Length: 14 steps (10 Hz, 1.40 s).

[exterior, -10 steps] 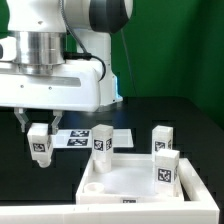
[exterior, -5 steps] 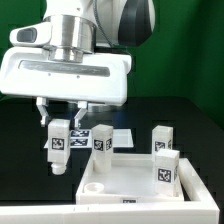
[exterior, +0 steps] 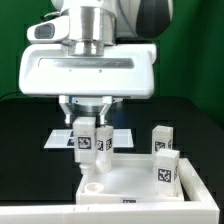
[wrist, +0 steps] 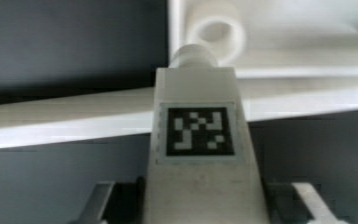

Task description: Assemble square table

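the gripper point(exterior: 87, 124) hangs over the near left part of the black table point(exterior: 25, 135), its fingers point(exterior: 72, 115) closed on the upper part of a short white leg point(exterior: 86, 146) that it holds upright, tag facing the camera. the lower end of this leg hovers just above the near left corner of the square white top point(exterior: 135, 182), which lies with its raised rim up near the front edge of the table; a small round socket point(exterior: 93, 186) shows in that corner, below and slightly in front of the leg, and the two are apart. a second leg point(exterior: 101, 142) stands just beside the held one, on the exterior view's right, close to the far rim of the top. two more legs stand toward the right edge of the table: one point(exterior: 160, 138) behind the top, one point(exterior: 166, 168) nearer, at its right rim. the marker board point(exterior: 65, 139) lies flat on the table behind the gripper, partly hidden. in the wrist view the held leg point(wrist: 197, 135) fills the middle with its tag clear, and beyond its end the round socket point(wrist: 213, 40) sits by the rim of the top point(wrist: 274, 45).
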{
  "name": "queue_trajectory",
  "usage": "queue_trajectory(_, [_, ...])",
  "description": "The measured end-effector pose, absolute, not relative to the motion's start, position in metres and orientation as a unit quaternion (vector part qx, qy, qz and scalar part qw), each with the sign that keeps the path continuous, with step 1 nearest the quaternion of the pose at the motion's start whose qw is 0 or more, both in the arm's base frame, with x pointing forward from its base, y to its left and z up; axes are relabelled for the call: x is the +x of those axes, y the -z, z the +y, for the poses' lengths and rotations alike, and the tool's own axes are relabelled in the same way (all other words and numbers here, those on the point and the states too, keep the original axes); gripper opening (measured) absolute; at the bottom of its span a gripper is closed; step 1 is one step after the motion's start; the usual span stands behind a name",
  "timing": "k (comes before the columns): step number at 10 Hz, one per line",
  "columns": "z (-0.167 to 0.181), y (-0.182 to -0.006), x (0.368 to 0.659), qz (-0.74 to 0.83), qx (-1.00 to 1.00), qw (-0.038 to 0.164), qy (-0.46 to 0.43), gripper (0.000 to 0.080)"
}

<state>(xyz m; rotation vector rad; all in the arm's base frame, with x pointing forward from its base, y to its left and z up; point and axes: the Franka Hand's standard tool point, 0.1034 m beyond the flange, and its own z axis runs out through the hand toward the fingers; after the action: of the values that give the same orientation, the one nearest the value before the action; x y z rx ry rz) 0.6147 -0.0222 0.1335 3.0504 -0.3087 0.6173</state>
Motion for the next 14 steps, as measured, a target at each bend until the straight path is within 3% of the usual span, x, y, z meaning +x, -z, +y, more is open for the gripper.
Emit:
queue_trajectory(4, [-0.021, -0.135, 0.617, -0.102, 0.976, 0.002, -0.190, 0.0287])
queue_trajectory(7, [-0.018, -0.120, 0.617, -0.078, 0.980, 0.013, -0.182, 0.0287])
queue_trajectory(10, [-0.022, -0.119, 0.628, -0.042, 0.983, 0.019, -0.175, 0.0287])
queue_trajectory(14, [-0.028, -0.110, 0.620, -0.050, 0.983, 0.022, -0.172, 0.0287])
